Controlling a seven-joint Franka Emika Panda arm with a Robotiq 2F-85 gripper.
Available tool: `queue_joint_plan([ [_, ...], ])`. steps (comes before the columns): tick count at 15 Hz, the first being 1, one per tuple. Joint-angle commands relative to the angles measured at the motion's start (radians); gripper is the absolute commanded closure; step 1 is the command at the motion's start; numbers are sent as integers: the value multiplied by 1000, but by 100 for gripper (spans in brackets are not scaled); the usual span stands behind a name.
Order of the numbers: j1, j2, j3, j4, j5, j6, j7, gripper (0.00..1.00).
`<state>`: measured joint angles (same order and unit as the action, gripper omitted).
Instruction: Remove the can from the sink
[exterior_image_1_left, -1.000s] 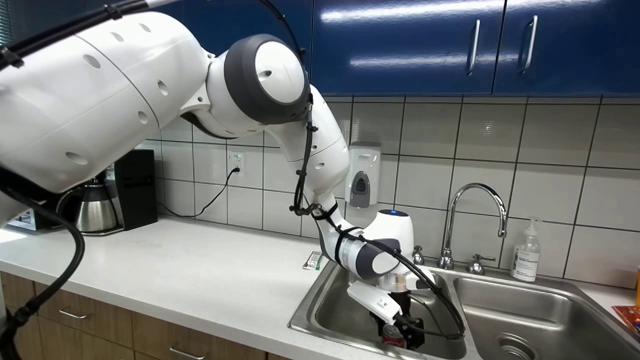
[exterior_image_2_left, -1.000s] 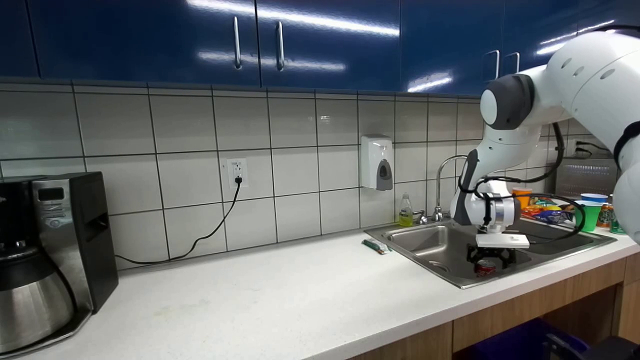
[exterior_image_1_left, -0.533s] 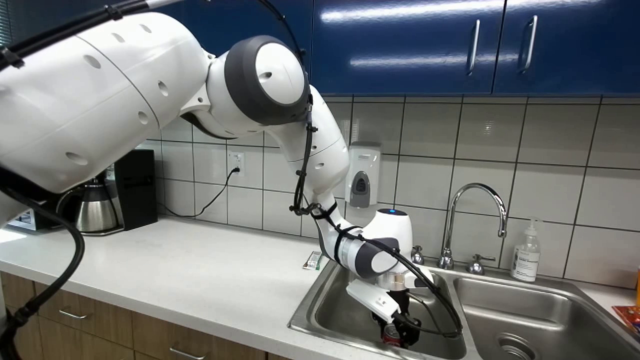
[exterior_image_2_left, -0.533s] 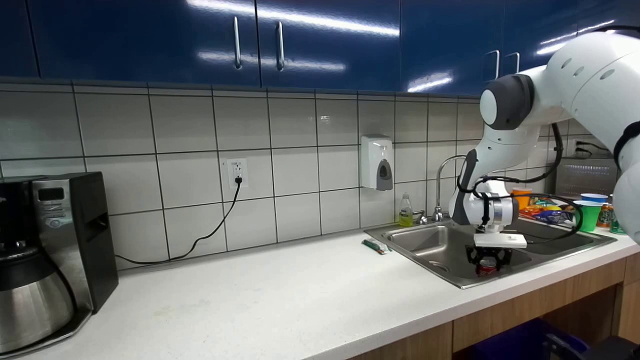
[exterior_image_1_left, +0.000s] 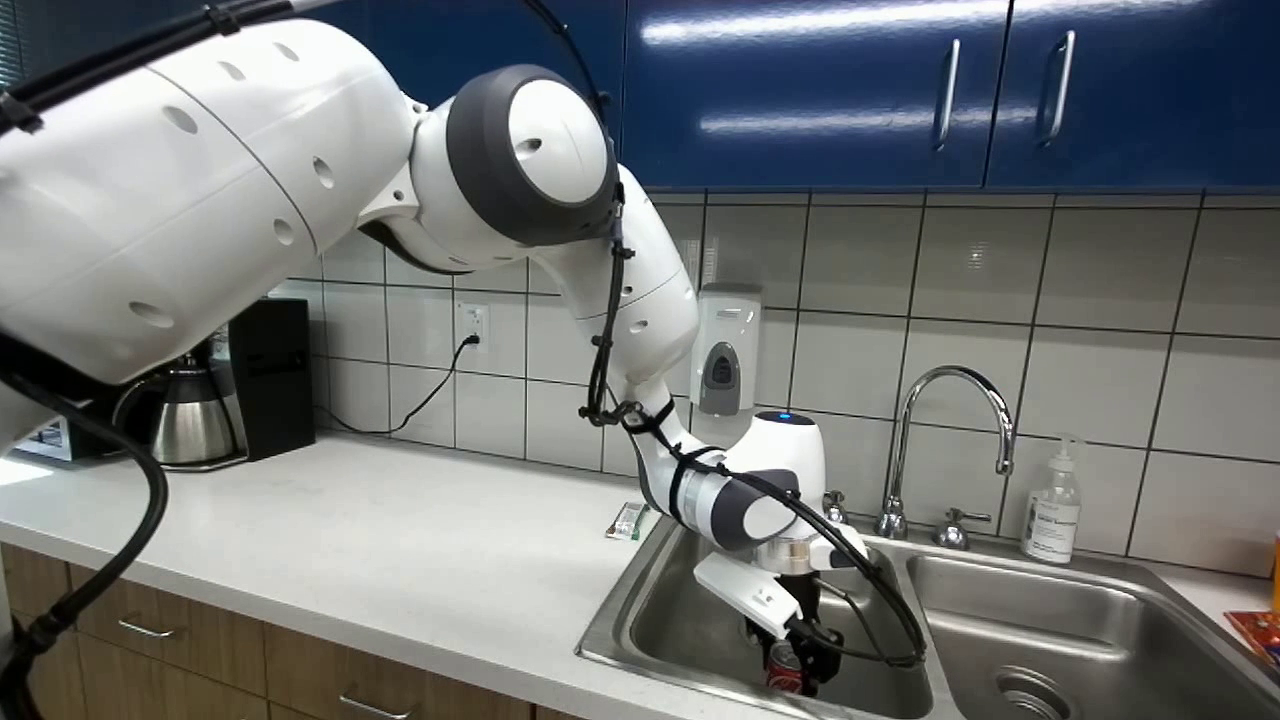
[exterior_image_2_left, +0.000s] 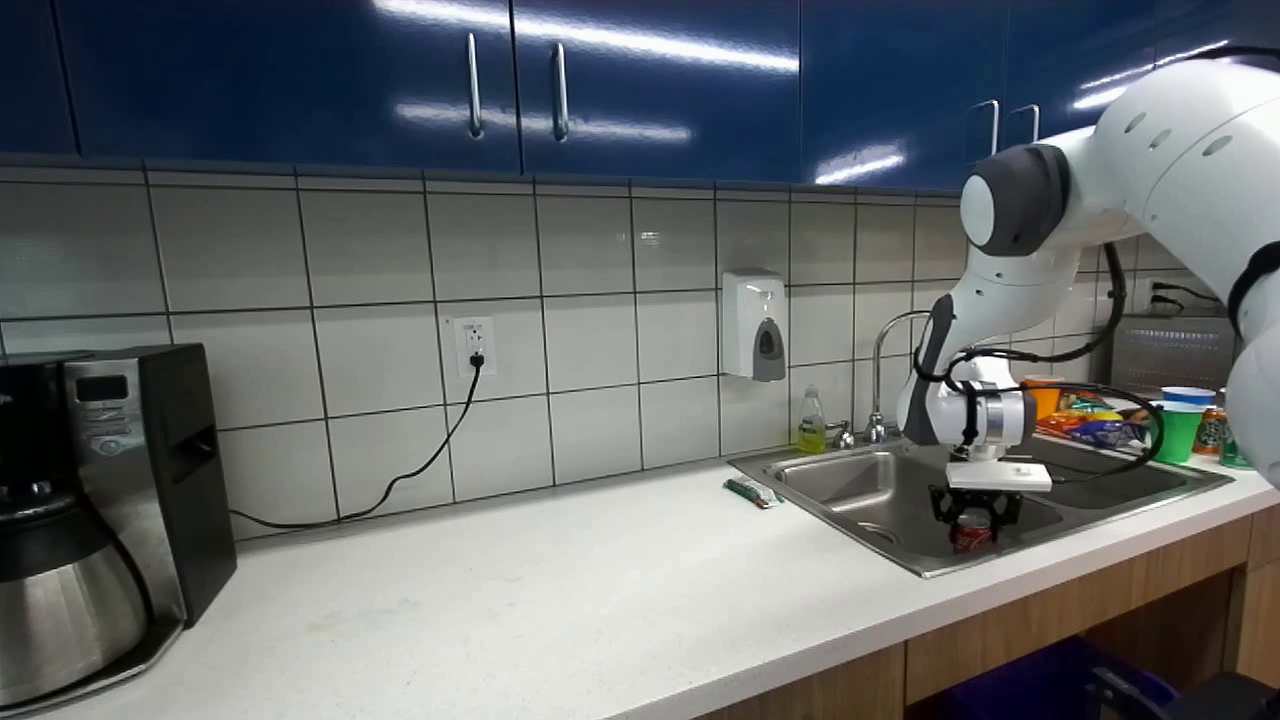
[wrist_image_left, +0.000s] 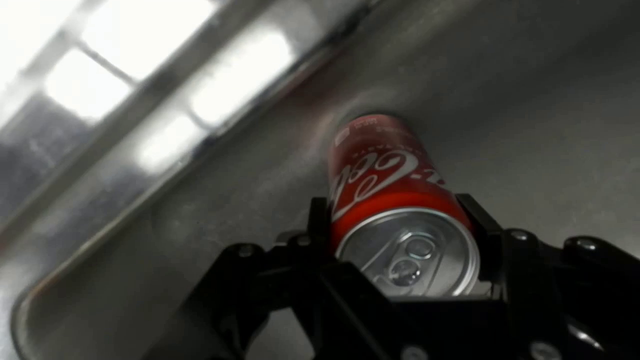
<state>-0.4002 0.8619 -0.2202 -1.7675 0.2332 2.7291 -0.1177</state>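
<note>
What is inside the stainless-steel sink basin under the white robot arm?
Inside the basin, the black two-finger gripper holds a red, silvery-topped drink can. Anything beneath the can is covered, and the gripper hides part of the basin, so there I cannot tell.

Near the middle of the wrist view, the red can (wrist_image_left: 387, 190) has big, curly white letters, upside down — part of the name Coca-Cola. The little words above them in the frame are too fuzzy to read. At the lower right of an exterior view, the pump bottle (exterior_image_1_left: 1052, 515) has a few dark words — too small to read. So are the marks on the coffee maker (exterior_image_2_left: 150, 480), far left in an exterior view.
</note>
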Motion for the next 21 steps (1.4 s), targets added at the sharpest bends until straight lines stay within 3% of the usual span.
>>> queue_joint_plan([
  [1,2,-91,7,-57,-37,-2,28,62],
  [9,22,-273,4,-163,-60,-8,20,62],
  [21,72,-566,13,-420,-129,-42,-23,62],
])
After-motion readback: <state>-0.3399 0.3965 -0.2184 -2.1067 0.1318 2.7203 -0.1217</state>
